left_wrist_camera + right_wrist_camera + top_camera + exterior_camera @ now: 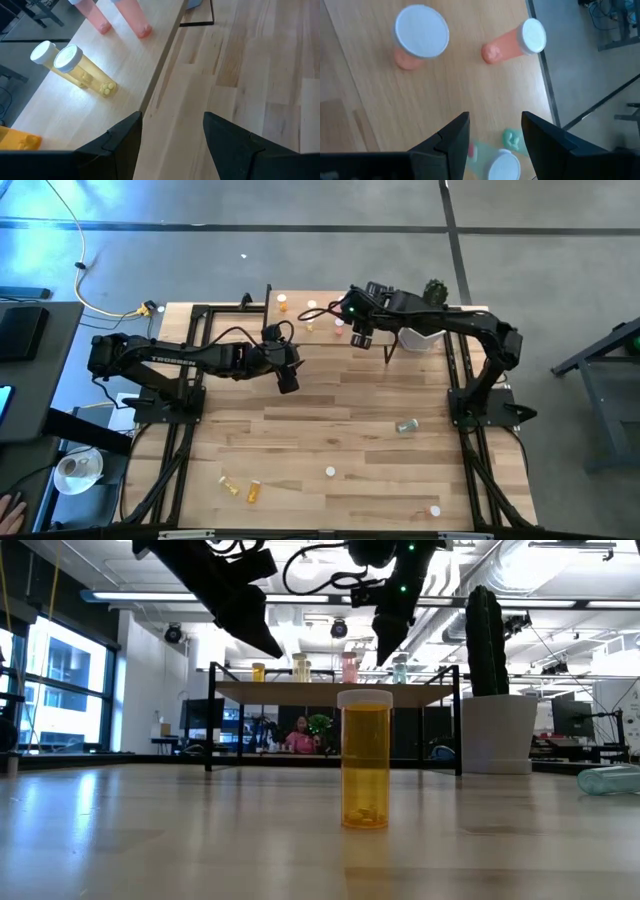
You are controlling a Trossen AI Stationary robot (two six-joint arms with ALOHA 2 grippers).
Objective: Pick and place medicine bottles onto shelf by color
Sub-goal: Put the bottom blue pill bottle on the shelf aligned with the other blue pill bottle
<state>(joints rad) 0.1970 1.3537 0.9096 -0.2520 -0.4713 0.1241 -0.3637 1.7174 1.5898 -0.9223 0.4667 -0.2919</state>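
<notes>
The shelf point(330, 330) stands at the table's far side and bears upright medicine bottles: orange point(258, 671), yellow point(301, 667), pink point(349, 667) and green point(400, 668). My right gripper point(492, 132) hovers open over the shelf, just above the green bottle point(502, 162), with two pink bottles point(421, 40) beyond it. My left gripper point(172, 127) hangs open over the shelf's near edge point(160, 65), beside two yellow bottles point(75, 65). An orange bottle point(365, 758) stands on its base on the table. A green one point(405, 425) and an orange one point(253, 491) lie on their sides.
A white pot with a cactus point(497, 710) stands at the shelf's right end. A small yellow bottle point(230, 485) lies near the table's front left. Two white caps point(330, 471) point(435, 509) show on the near half. Bare wood lies in the table's middle point(330, 405).
</notes>
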